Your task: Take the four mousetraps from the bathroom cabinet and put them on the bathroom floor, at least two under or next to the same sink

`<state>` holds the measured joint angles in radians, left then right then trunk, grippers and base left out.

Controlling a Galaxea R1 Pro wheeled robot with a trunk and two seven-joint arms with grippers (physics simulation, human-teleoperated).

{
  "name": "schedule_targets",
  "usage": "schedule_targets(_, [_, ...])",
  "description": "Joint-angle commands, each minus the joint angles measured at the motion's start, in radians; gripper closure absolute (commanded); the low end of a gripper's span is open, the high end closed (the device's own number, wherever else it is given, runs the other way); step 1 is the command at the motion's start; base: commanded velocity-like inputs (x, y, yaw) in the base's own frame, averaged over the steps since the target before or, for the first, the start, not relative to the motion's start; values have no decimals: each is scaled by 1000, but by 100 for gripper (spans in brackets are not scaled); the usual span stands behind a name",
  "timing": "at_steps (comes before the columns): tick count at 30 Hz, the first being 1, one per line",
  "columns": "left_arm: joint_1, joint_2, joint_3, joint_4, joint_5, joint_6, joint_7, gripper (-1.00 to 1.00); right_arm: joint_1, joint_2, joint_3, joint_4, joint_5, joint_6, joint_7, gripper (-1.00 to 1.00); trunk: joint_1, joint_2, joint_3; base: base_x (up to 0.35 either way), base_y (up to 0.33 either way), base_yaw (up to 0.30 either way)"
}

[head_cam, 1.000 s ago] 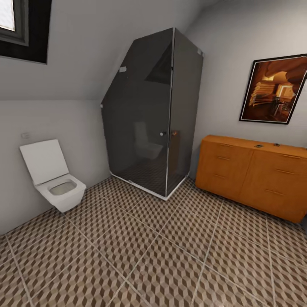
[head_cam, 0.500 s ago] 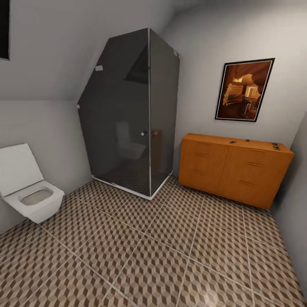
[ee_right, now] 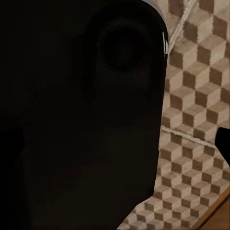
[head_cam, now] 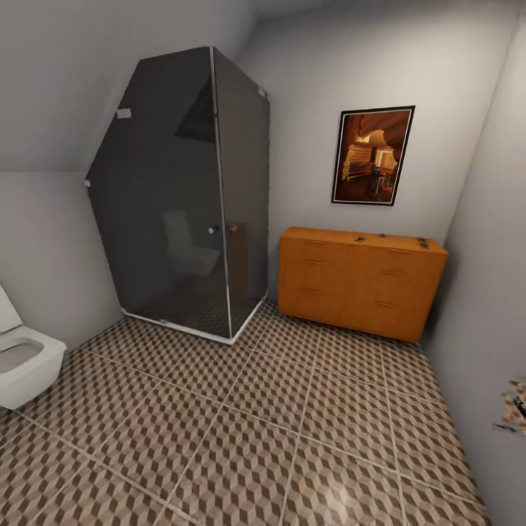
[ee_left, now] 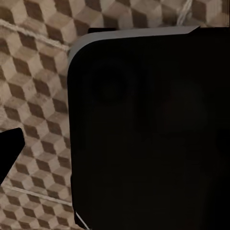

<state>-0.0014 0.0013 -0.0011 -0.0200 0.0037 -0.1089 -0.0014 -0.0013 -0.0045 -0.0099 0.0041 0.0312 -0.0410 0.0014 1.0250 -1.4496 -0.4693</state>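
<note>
Bathroom floor (head_cam: 241, 431): large square tiles in a brown, beige and cream cube pattern with pale grout lines; it spreads across the lower half of the head view and also shows at the edges of both wrist views.
Walls: plain grey, with a sloped ceiling at upper left.
Shower cubicle (head_cam: 183, 197): tall dark smoked-glass enclosure in the far corner, standing on the floor, with a small knob on its door edge; a faint toilet-shaped reflection shows in the glass.
Cabinet (head_cam: 358, 281): orange-brown wooden unit against the far wall, just right of the shower, its drawers and doors shut. What is inside cannot be seen.
Mousetraps (head_cam: 383, 237): a few small dark pieces lie on the cabinet's top near its back edge, spread from the middle to the right end; too small to count surely or to make out details.
Picture (head_cam: 372, 155): black-framed, warm brown tones, hung on the wall above the cabinet.
Toilet (head_cam: 22, 361): white, wall-hung, cut off by the left edge, lid raised.
Left hand: the left wrist view looks at a large dark rounded body (ee_left: 148, 129) with floor tiles beyond; I cannot tell how far the fingers are apart.
Right hand: the right wrist view is likewise blocked by a dark body (ee_right: 81, 110); its state cannot be told either.
</note>
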Motion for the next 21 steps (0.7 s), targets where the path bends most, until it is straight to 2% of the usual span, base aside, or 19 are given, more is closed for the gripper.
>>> schedule_targets(1, [0, 0, -1, 1, 1, -13, 0, -100, 0, 0, -2, 0, 3, -5, 0, -100, 0, 0, -1, 0, 0, -284])
schedule_targets(8, [0, 0, -3, 1, 1, -45, 0, -100, 0, 0, -3, 1, 0, -28, 0, -100, 0, 0, -1, 0, 0, -284])
schedule_targets(21, [0, -2, -3, 2, 1, -53, 0, -100, 0, 0, -4, 1, 0, -36, 0, -100, 0, 0, -1, 0, 0, -284])
